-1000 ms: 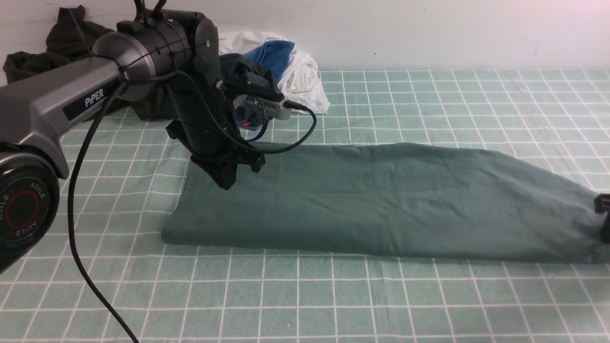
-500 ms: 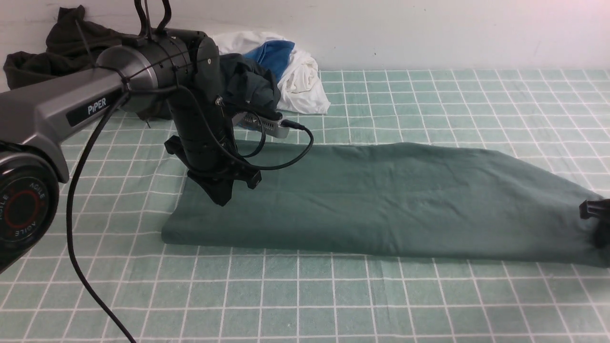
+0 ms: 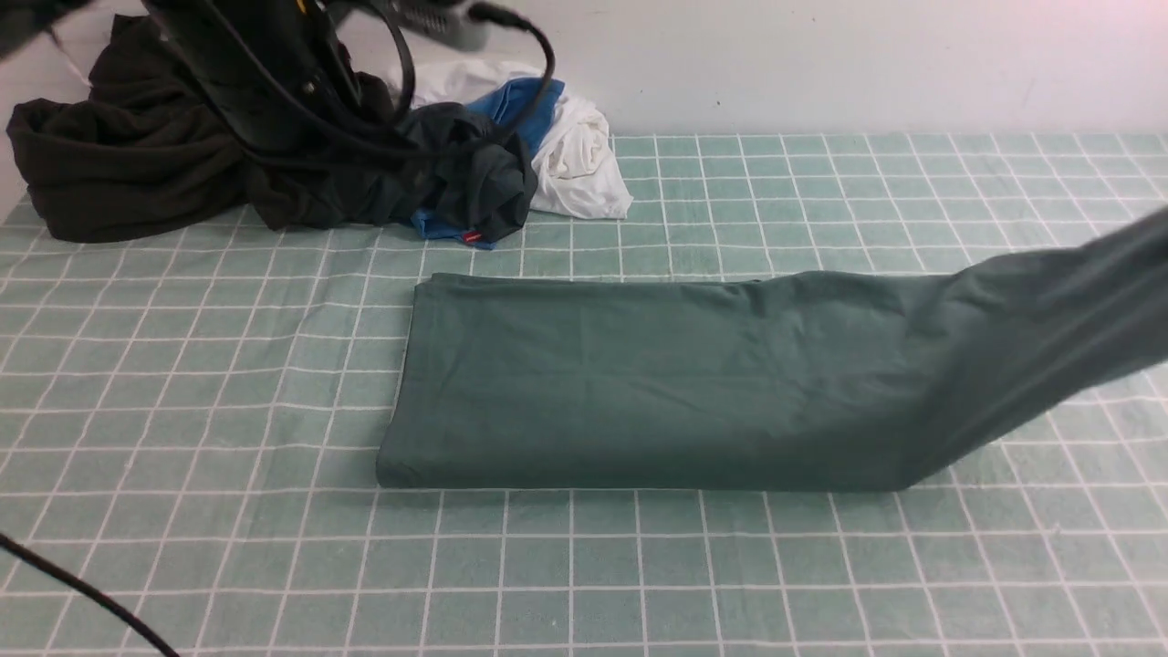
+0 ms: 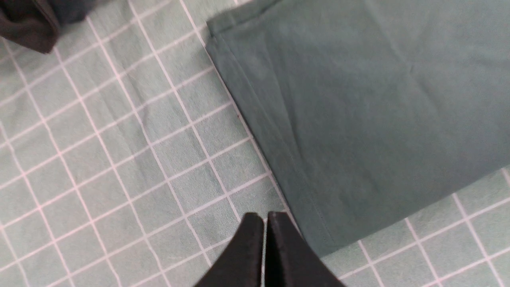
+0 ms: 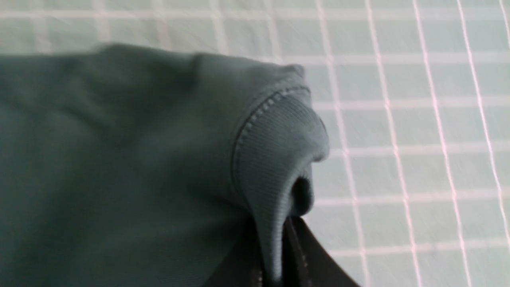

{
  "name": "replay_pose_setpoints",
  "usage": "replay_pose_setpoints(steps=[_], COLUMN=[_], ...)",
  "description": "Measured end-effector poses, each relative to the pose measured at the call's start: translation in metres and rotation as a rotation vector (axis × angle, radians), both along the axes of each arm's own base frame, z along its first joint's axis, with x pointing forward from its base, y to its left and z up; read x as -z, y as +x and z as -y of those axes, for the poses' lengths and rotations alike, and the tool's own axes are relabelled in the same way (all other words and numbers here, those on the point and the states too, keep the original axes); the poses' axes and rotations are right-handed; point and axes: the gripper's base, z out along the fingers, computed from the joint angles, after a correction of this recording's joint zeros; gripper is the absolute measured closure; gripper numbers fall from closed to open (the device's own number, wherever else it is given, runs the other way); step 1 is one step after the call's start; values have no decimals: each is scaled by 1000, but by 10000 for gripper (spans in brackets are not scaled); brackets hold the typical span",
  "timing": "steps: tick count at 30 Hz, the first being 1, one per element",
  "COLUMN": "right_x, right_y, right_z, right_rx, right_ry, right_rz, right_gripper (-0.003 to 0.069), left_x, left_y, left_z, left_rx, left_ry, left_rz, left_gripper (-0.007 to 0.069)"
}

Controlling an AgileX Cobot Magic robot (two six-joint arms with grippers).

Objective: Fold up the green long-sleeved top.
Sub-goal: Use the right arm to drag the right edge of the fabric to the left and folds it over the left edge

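Observation:
The green long-sleeved top lies folded into a long strip across the checked tablecloth. Its right end rises off the table toward the front view's right edge. My right gripper is shut on the top's ribbed collar; the gripper itself is outside the front view. My left gripper is shut with nothing in it, hovering above the cloth just off the top's left end. The left arm is raised at the back left.
At the back left lies a pile of other clothes: a very dark garment, a dark charcoal one with a small red tag, and white and blue fabric. A black cable crosses the front left corner.
The right gripper shut on the top's right end and lifted it. The left arm rose off the top's left end and drew back. The top slid to the right.

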Motion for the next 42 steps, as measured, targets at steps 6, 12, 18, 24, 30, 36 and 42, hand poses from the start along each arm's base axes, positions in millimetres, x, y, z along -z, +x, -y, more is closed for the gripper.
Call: replay_pose_setpoints(steps=[6,12,18,24,30,36,42], right_x=[-35,-15,38,74,58,46,-15], right_y=[0,6,19,32,36,25,-4], right_z=[-132,-262,-347,-386,-376,-353,-331], right_rx=[-390,-671,-775,-800,-810,-832,-913], right_ry=[92,181,272,321,286,178,147], right_rz=[106,161,93,32,-36,-191,-128], right_gripper=[633,633,631,510,242,204,372], left_x=[-52,-64,-41,-5,31,53,67], left_y=[-47,-107,-161,-212,-252,-275,-289], left_z=[-13,-31,-51,-72,-89,-96,-99], left_rx=[-11,-32,-63,-96,-197,-236,-218], left_ry=[-58,-79,-40,26,25,-44,-96], left_rz=[132,162,138,115,131,247,384], left_gripper=[627,627,627,627,627,627,627])
